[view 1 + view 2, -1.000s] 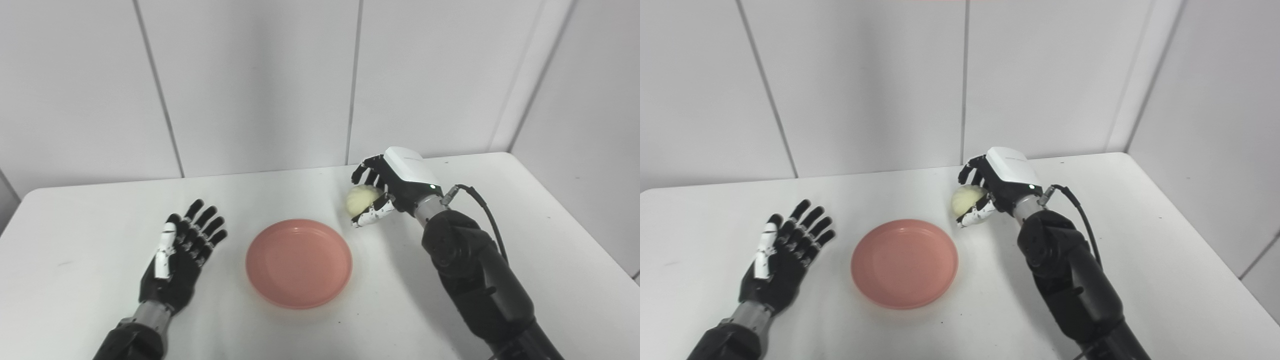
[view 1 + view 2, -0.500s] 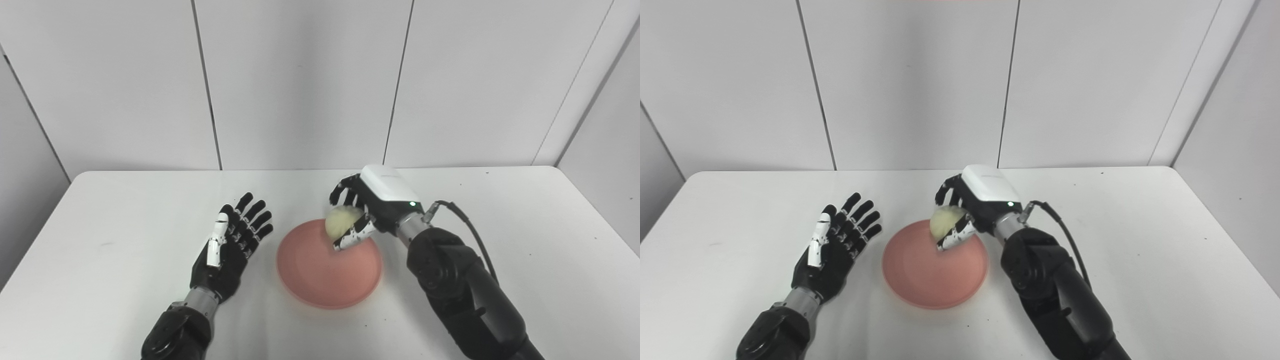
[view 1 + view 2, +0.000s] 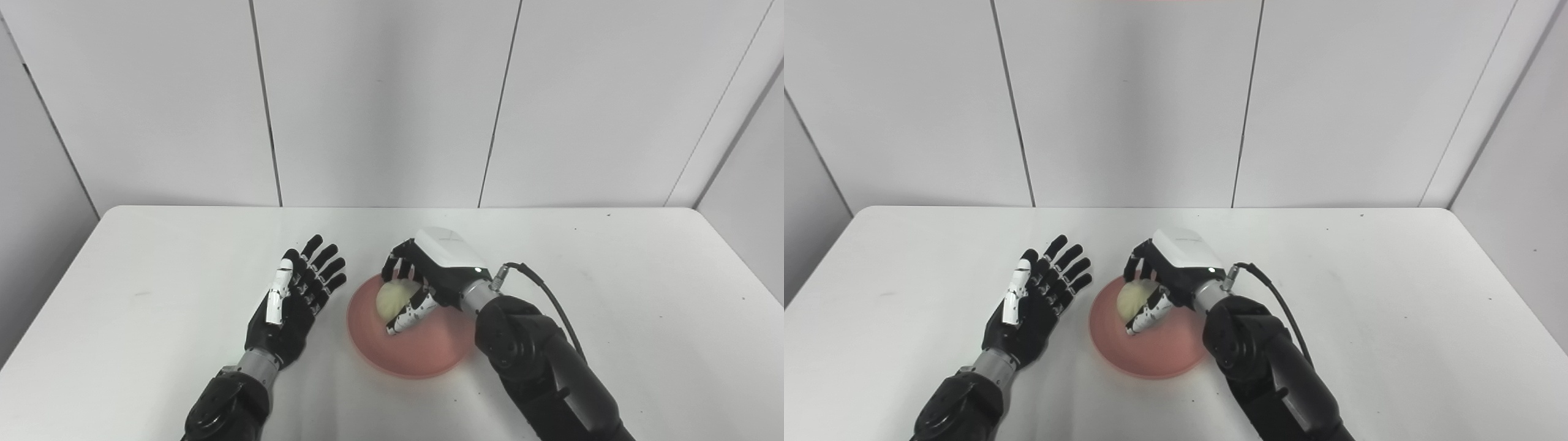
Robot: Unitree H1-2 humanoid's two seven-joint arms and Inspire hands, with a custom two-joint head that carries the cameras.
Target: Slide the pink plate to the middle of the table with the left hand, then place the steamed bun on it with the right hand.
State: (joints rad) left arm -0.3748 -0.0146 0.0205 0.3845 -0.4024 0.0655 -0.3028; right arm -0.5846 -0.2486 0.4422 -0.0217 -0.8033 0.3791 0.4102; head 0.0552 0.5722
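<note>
A round pink plate lies near the middle of the white table. Over its far left part my right hand is shut on a pale yellow steamed bun, fingers curled over its top and thumb under its near side. Whether the bun touches the plate I cannot tell. My left hand lies open, fingers spread, just left of the plate and apart from it. In the right eye view the bun shows under the right hand, and the left hand is empty.
The white table reaches back to a white panelled wall. Its right edge runs close to a side wall. A black cable loops from the right wrist.
My right hand has carried the bun leftwards and down, from beside the plate to over it. The camera has swung, shifting the whole picture. The left hand stays open beside the plate.
</note>
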